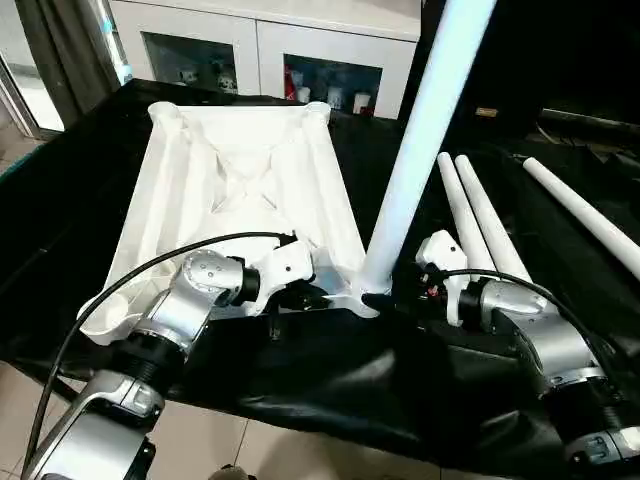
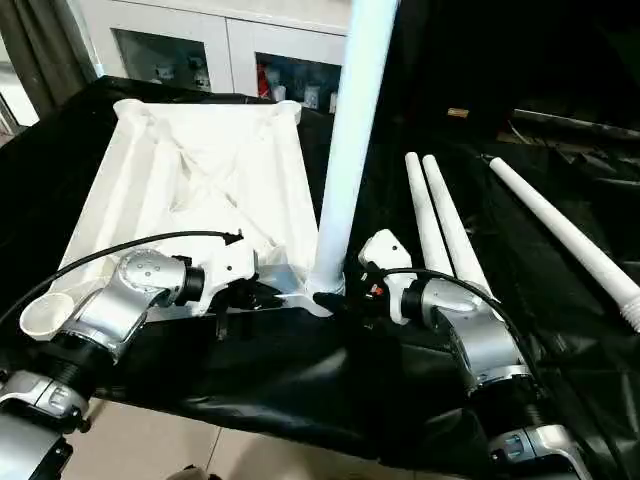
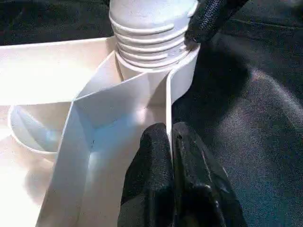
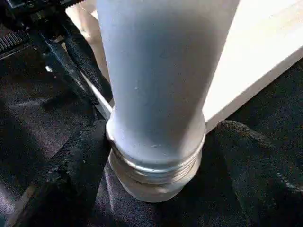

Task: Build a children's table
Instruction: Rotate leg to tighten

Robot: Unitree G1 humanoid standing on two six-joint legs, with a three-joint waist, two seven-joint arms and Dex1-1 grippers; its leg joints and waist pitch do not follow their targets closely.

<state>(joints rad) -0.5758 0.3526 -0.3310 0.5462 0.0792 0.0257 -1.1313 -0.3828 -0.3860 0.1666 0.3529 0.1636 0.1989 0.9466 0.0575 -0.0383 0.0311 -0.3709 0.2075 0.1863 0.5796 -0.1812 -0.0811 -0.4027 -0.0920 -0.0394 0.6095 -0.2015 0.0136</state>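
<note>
White plastic rectangular tabletop [image 1: 240, 190] lies underside up on the black-draped work table [image 1: 330, 370], ribs and rounded corner sockets showing. One long white tube leg [image 1: 420, 140] stands upright in the near right corner socket [image 3: 156, 71], leaning slightly; its threaded end [image 3: 149, 40] is partly seated, with several threads visible above the socket rim.

Left gripper [image 3: 171, 142] at the tabletop's near edge, just left of that socket: black fingers [image 3: 151, 179] clenched on the thin raised rim [image 3: 169, 101], one on each side of it.

Right gripper [image 4: 156, 165] at the base of the standing leg, from the right side. Its fingers [image 4: 75, 179] are spread wide, one to either side of the leg's lower end; I cannot tell whether they touch it. A black fingertip [image 3: 208, 19] sits against the threaded part.

Two more white tube legs [image 1: 475, 225] lie side by side on the black cloth, just right of the standing leg. A fourth [image 1: 585, 215] lies farther right, well apart.

White cabinet with glass doors [image 1: 260, 50] behind the table.
</note>
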